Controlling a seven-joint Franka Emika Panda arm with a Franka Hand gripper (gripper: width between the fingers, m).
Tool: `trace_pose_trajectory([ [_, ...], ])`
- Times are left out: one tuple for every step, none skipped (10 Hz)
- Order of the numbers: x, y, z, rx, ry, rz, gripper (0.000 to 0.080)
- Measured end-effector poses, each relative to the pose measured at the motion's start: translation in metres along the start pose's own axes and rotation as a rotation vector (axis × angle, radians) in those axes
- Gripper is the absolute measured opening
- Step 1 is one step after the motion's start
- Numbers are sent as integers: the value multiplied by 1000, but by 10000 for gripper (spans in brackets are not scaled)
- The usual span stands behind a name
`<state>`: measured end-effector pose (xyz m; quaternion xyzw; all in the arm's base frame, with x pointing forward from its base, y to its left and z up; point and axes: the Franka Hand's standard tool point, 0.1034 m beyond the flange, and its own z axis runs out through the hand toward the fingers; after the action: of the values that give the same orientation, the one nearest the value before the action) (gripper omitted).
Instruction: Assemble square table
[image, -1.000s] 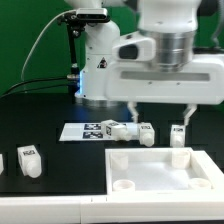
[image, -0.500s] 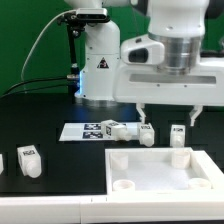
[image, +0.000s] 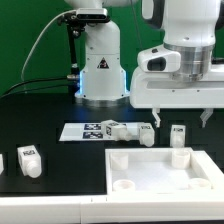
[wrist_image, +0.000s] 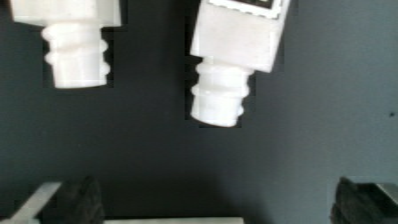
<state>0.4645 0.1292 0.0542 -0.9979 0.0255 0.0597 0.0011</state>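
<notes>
We look at a green backdrop that fills the space behind the table; it is flat and evenly lit. The table is matte black and takes up most of the exterior view, and the light falls softly on it, so the shadows we find there are faint. Along its near edge runs a white ledge. On the exterior view's left a white cable arcs up in front of the backdrop. The marker board lies flat on the table, near the middle. In the wrist view we see the same dark, dull table top.
</notes>
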Motion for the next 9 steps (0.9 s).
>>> trace_pose_trajectory([
  [-2, -1, 3, 7, 2, 14, 649],
  [-11, -1, 11, 23, -9, 46, 649],
  [-17, 0, 17, 44, -21, 75, 649],
  [-18, 1, 19, 60, -28, 100, 649],
  [-17, 0, 18, 60, -26, 96, 649],
  [-17, 0, 18, 60, -27, 97, 649],
  [-19, -2, 20, 61, -30, 108, 649],
  [-26, -7, 28, 59, -46, 126, 649],
  [-32, -14, 35, 55, -63, 143, 649],
])
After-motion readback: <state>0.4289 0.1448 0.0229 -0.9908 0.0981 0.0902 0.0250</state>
